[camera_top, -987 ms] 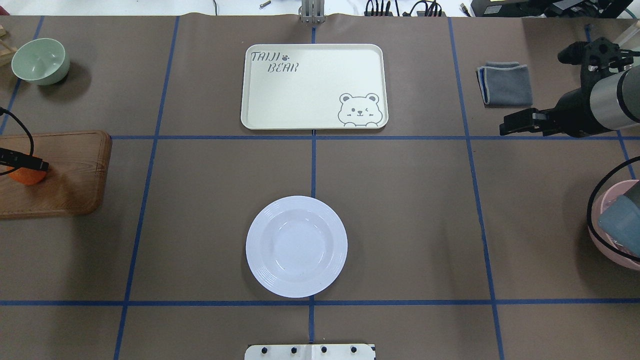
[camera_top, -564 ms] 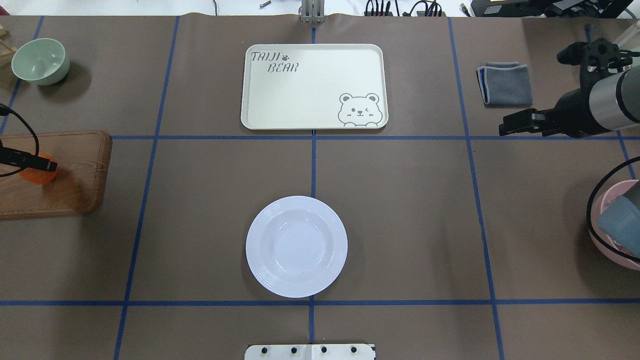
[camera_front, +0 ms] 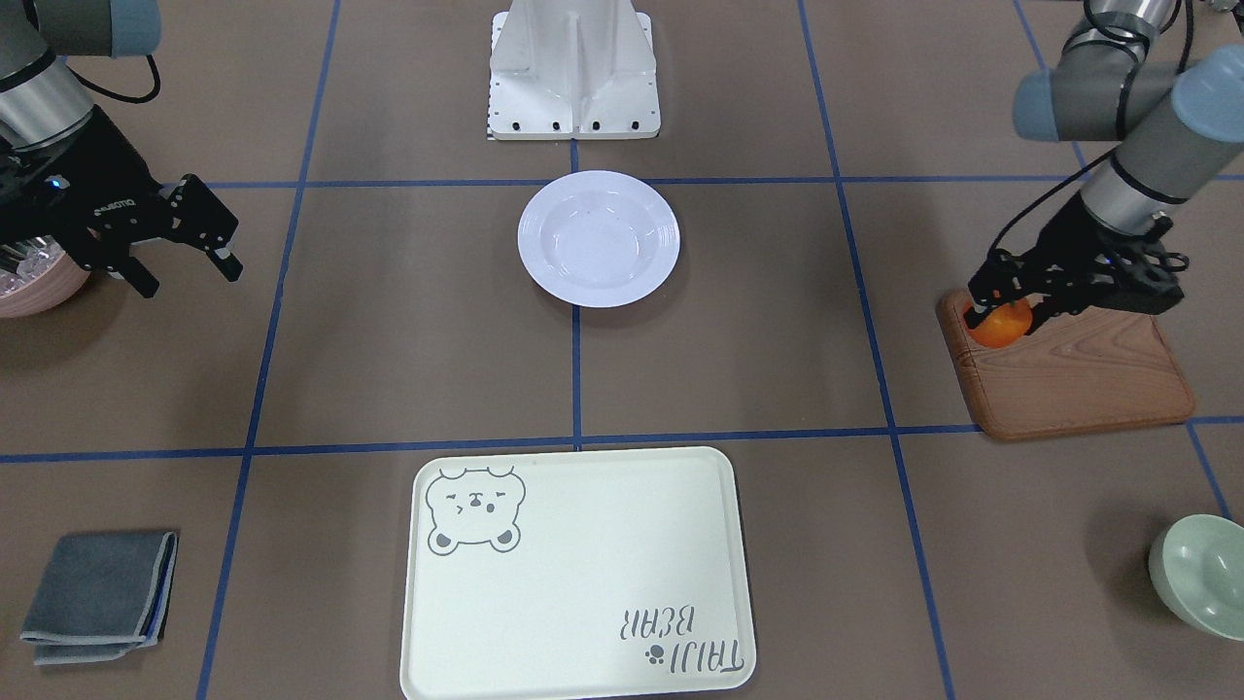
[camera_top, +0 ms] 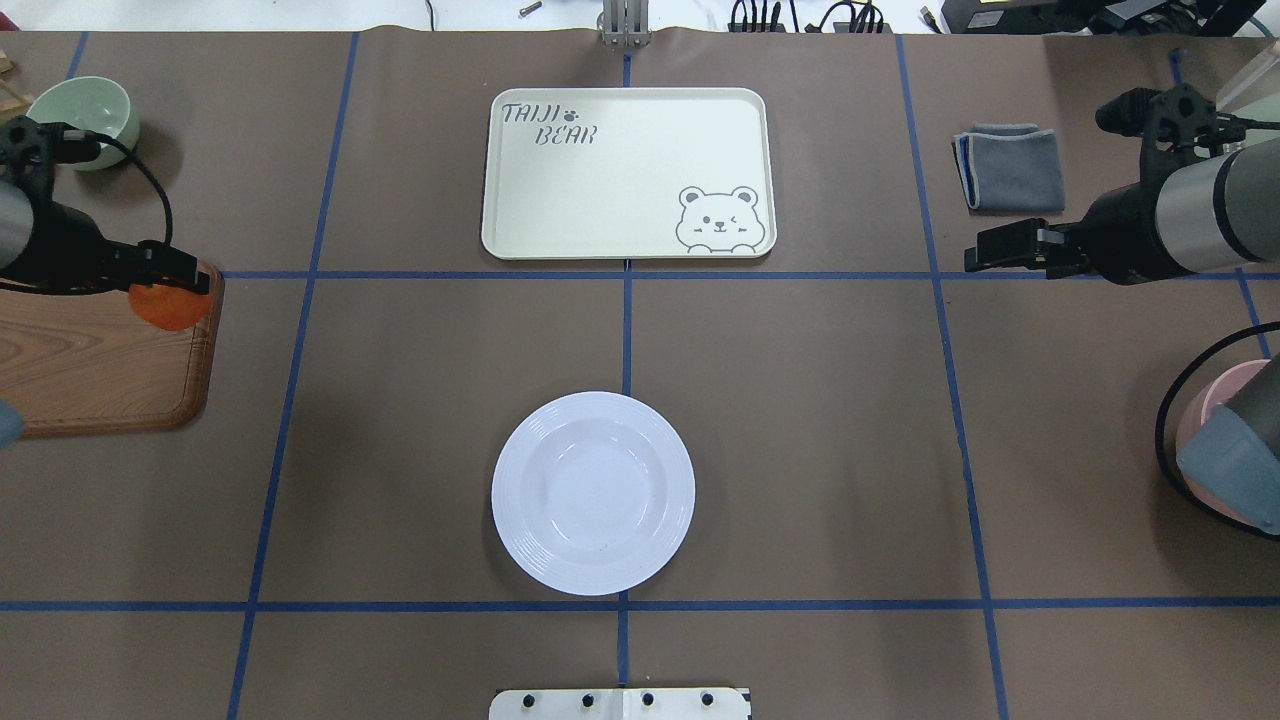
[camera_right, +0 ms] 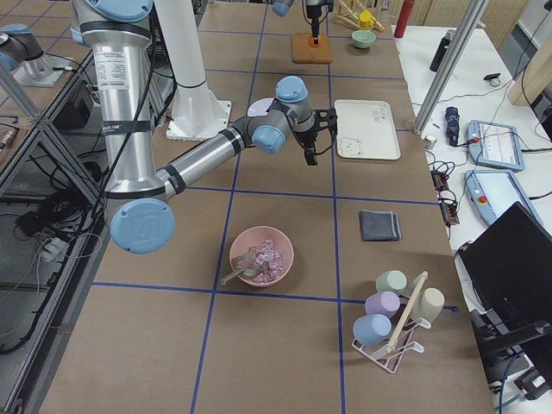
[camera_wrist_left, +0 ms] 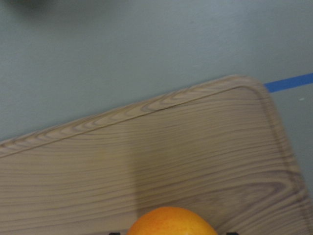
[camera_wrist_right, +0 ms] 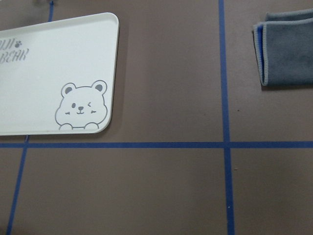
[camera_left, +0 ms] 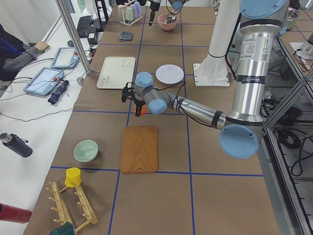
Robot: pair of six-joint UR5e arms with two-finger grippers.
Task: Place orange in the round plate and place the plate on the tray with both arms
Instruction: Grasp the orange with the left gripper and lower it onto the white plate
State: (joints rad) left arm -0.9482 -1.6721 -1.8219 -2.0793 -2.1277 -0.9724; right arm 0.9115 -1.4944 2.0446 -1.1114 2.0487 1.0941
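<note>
Here the left claw (camera_front: 1003, 313) grips the orange (camera_front: 997, 329) over the wooden board (camera_front: 1084, 379)

Overhead exterior: mounted high behind the robot and directed forward and down; the middle of the bench (camera_top: 800, 450) is covered, with the tray (camera_top: 620, 150) at the far side.
Exterior front-facing: mounted across the bench and directed steeply down toward the robot; tray, round plate (camera_front: 598, 238) and wooden board (camera_front: 1079, 379) are shared with the overhead view, reversed.
Exterior left: raised at one bench end and directed along its length; a wooden rack is seen nearest.
Exterior right: raised at the opposite end; a rack with cups is seen nearest.
Left wrist-mounted: held very close over the board; the orange (camera_wrist_left: 171, 223) is cut by the lower edge.
Right wrist-mounted: directed down at a tray corner and a grey cloth (camera_wrist_right: 288, 46), both shared with the overhead view.
</note>
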